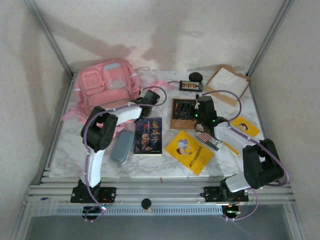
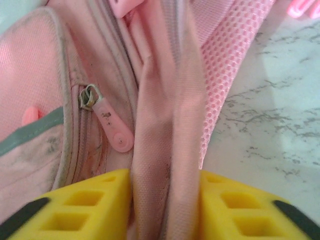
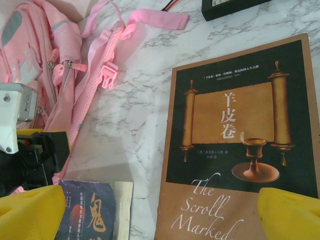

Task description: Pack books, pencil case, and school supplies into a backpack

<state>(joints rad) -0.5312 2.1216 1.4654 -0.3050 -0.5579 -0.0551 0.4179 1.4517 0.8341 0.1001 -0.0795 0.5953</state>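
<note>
The left gripper is pinching a fold of the large pink fabric backpack, lying far-left, likely to open it; the right gripper is hovering open above the brown gold-panelled paperback.

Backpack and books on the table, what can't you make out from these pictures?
1. Left wrist view: the main opening of the backpack, hidden behind the fabric fold pinched in the left gripper.
2. Top view: much of the brown book, covered by the right gripper; the flag-striped pack is too small to read.
3. Right wrist view: the dark blue book, cut off by the bottom edge.
</note>
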